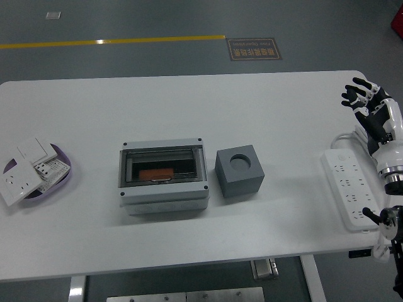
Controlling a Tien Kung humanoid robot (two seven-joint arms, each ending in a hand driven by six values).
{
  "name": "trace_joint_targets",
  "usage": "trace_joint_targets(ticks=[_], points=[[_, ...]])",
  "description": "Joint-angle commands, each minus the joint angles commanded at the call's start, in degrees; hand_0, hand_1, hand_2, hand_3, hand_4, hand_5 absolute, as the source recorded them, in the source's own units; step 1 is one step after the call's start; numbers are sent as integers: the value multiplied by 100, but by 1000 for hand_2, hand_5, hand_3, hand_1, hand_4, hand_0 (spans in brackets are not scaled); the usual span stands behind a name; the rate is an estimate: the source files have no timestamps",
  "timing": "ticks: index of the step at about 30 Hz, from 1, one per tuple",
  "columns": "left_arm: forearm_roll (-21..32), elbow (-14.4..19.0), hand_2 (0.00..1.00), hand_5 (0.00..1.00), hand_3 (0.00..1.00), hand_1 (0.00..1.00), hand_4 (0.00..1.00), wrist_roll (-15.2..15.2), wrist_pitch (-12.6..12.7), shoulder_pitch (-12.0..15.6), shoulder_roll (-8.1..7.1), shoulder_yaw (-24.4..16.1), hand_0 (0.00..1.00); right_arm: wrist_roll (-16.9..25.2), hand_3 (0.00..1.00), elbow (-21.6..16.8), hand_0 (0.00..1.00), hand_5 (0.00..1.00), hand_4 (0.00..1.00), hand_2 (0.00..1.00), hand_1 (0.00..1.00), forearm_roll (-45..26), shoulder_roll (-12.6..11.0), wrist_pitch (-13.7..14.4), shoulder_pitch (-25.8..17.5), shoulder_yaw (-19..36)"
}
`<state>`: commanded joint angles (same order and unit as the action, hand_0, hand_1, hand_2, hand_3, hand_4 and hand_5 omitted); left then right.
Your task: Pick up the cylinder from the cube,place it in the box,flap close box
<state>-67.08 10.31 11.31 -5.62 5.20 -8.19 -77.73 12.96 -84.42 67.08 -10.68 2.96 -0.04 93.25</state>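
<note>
Power strip (350,189) near right edge of bench (189,245). Box (164,176) lid down, orange cylinder (155,173) inside; cube (239,170) socket empty. Right robot hand (366,100) far right, fingers spread, holding nothing. Risk: lid may be unlatched, arm may snag strip.

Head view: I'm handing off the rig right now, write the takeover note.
Right hand: open, empty, at the table's right edge above the power strip.
Left hand: out of view.
Box: mid-table, clear flap down, an orange item inside.
Cube: right of the box, its round socket looks empty.
Done: pick, place and flap all appear finished.
Left: seemingly nothing; verify the flap is latched.
</note>
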Motion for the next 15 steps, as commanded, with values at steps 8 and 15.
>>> trace_joint_targets(ticks=[8,15], points=[[118,0,657,317,699,669,752,-24,22,-1,12,-6,637,17,710,80,718,336,797,701,665,-21,72,12,19,-7],[336,0,657,317,699,669,751,-30,62,108,-10,32,637,57,711,147,714,341,802,700,664,-18,263,-41,45,-146]])
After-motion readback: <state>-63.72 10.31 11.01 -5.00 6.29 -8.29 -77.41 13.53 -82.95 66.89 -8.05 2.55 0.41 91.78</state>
